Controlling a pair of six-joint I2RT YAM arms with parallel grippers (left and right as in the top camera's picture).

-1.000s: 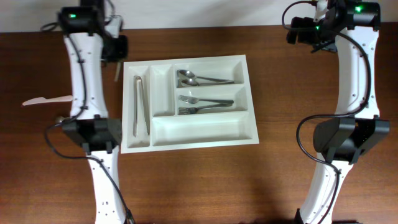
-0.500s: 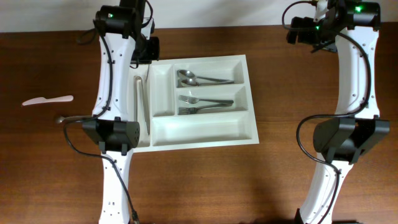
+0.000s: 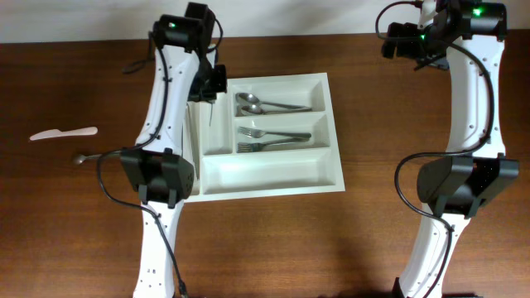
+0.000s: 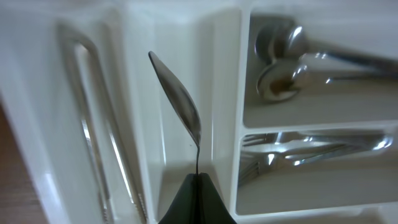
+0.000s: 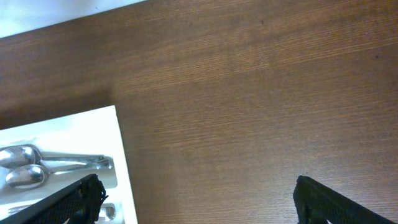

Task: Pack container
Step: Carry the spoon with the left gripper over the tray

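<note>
Tray (image 3: 265, 172) is found at mid-table (image 3: 373, 240), set between the two arms, long side running left to right. White knife (image 3: 65, 133) is seen lying on the wood well to the left of it. Forks (image 3: 273, 141) are laid in the middle wide compartment, handles to the right; spoons (image 3: 265, 104) are laid likewise in the wide compartment beyond. In the left wrist view, tongs (image 4: 93, 124) are seen lengthwise in the outer narrow compartment. Left gripper (image 3: 212, 83) is held over the tray's far left part, fingers pinched tight on the thin handle of a metal utensil (image 4: 180, 102). The utensil is seen edge-on, its broad end pointing away from the fingers above the inner narrow compartment; whether it touches the floor cannot be told. Right gripper (image 5: 200, 202) is held over bare wood past the tray's far right corner, fingers spread wide with nothing between them.
</note>
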